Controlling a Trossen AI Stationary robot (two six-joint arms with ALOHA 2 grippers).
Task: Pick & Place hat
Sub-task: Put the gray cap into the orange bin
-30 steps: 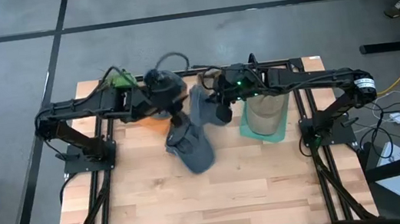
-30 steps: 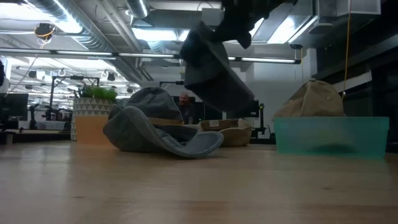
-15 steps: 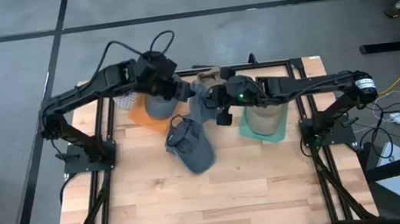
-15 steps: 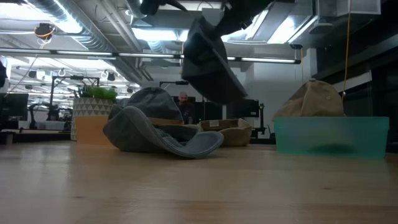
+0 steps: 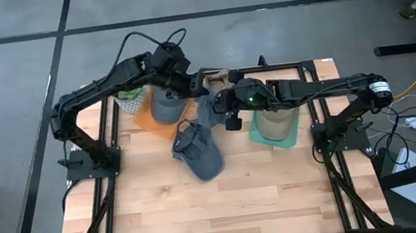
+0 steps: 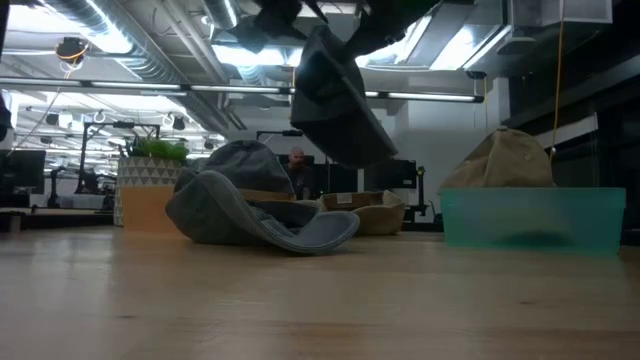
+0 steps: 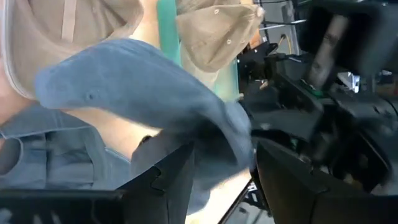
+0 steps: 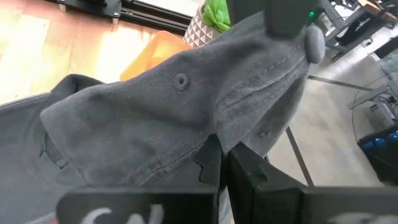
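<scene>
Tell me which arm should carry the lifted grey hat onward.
Left. The right gripper is shut on the grey hat, which hangs clear of the table. The left gripper is open beside it, gripping nothing.

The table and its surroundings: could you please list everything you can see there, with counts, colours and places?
Lifted hat: one, grey, held in the air above the table's back middle.
Hats on the table: two, one grey and one tan, lying on the wood at the middle.
Hat on the orange tray: one, grey, back left.
Orange tray: one, back left.
Teal bin: one, back right, holding a tan hat.
Potted plant: one, green, back left corner.
Table: one, light wood.
Right gripper: shut on the lifted hat.
Left gripper: open, at the lifted hat.
</scene>
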